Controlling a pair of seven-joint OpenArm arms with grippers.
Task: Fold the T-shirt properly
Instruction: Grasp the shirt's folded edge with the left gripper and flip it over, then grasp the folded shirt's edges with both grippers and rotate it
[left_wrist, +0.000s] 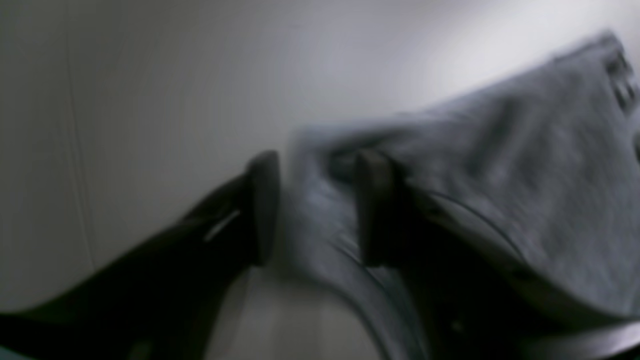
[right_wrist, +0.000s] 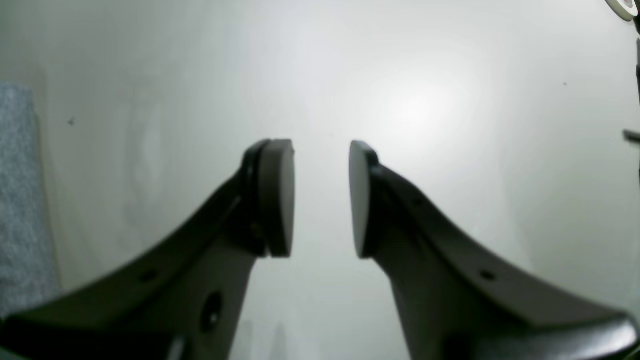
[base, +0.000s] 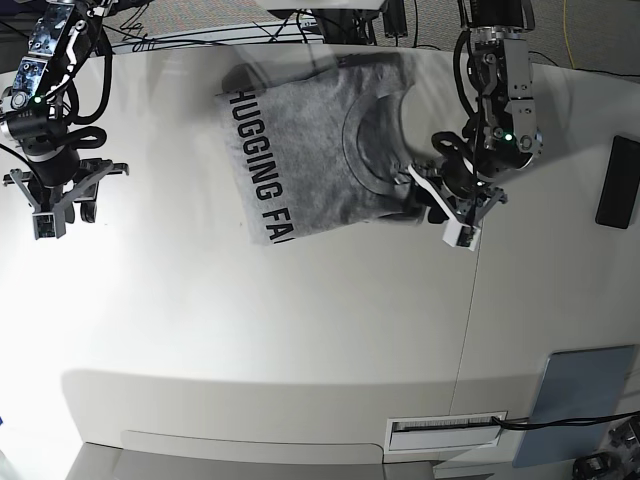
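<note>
The heather-grey T-shirt (base: 310, 150) lies spread at the back middle of the white table (base: 300, 330), with black lettering "HUGGING FA" down its left side and the crew neck (base: 375, 140) toward the right. My left gripper (base: 445, 205) is at the shirt's bunched right front corner. In the blurred left wrist view its jaws stand apart, and a fold of T-shirt (left_wrist: 525, 190) fills the gap of the left gripper (left_wrist: 317, 165). My right gripper (base: 62, 215) hangs over bare table at the far left. That right gripper (right_wrist: 320, 150) is open and empty, and a strip of T-shirt (right_wrist: 20, 200) shows at the edge.
A black flat object (base: 617, 182) lies at the table's right edge. A blue-grey pad (base: 580, 405) sits at the front right. Cables (base: 180, 30) run along the back. A seam (base: 470, 330) crosses the tabletop front to back.
</note>
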